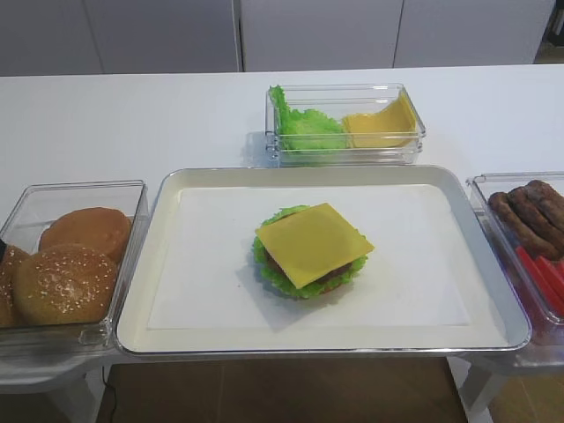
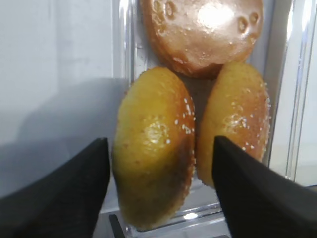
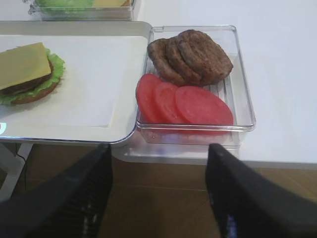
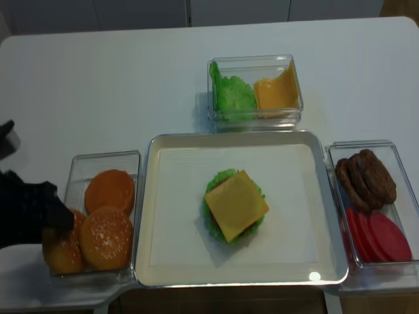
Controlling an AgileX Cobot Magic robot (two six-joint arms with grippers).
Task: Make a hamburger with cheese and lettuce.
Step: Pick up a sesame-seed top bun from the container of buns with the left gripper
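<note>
On the tray (image 1: 176, 317) sits the hamburger (image 1: 310, 254): a bottom bun, frilly green lettuce (image 1: 271, 271) on it, a brown patty, and the square yellow cheese (image 1: 313, 242) on top, with no bun over it. My left gripper (image 2: 161, 141) is open inside the bun container (image 4: 105, 157), its fingers on either side of a sesame bun (image 2: 153, 148) that stands on edge, with a narrow gap on each side. In the overhead view it appears as a dark shape (image 4: 46, 212) at the container's left end. My right gripper (image 3: 158, 153) hangs open and empty in front of the table edge.
Beside the straddled bun are another sesame bun (image 2: 240, 119) and a plain brown bun (image 2: 203, 29). A clear box (image 1: 345, 123) behind the tray holds lettuce leaves and orange-yellow slices. Another box (image 3: 242, 99) to the tray's right holds patties (image 3: 190, 54) and tomato slices (image 3: 185, 104).
</note>
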